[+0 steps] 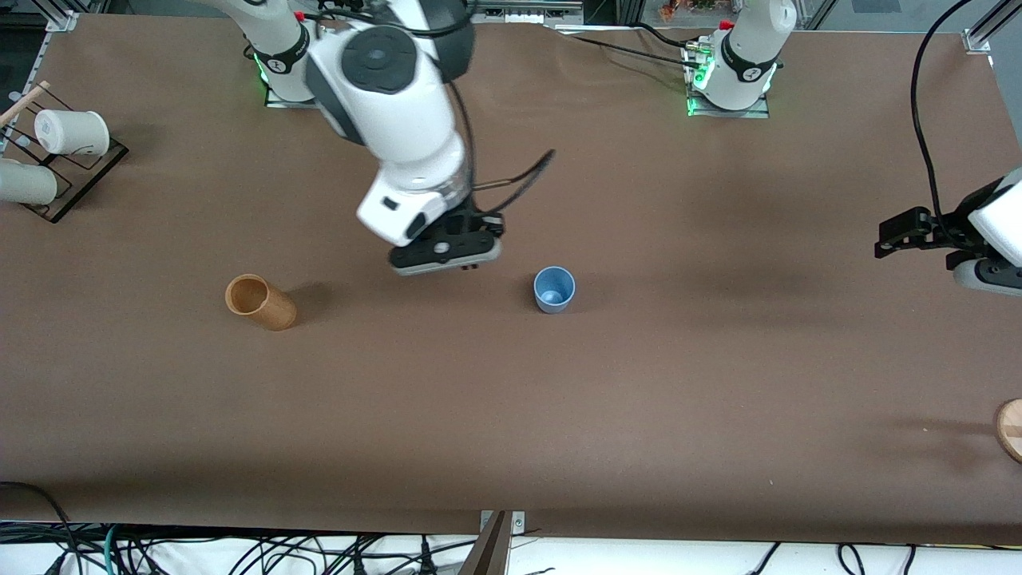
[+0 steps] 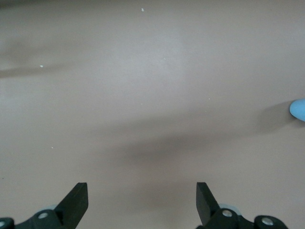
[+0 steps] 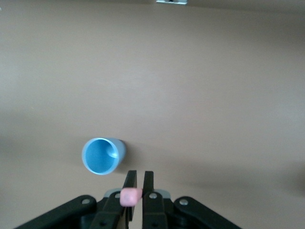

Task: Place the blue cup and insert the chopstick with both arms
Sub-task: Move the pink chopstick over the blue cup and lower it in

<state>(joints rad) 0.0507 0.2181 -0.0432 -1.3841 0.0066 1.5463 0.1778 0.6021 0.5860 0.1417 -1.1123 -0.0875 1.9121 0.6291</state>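
Starting lowest in the front frame: at the right edge we've got a slice of a round wooden thing [image 1: 1011, 429] poking in, can't tell what it is. Moving up to the middle of the frame, the blue cup [image 1: 553, 289] stands upright and on its own on the brown counter [image 1: 511, 415], mouth open to the camera. About level with it, toward the right arm's end, a brown wooden cup [image 1: 259, 302] stands too, well apart from the blue one.

Our right gripper [image 1: 445, 254] hangs over the counter just beside the blue cup, not touching it. In the right wrist view its fingers [image 3: 148, 183] are clenched on the chopstick [image 3: 130, 196], only the pink end showing, with the blue cup [image 3: 102, 155] right by.

The left gripper [image 1: 894, 237] waits at the right edge of the frame, fingers [image 2: 76, 198] spread wide and holding nothing.

Upper left of the frame: white cups [image 1: 72, 132] on a black rack [image 1: 76, 188].
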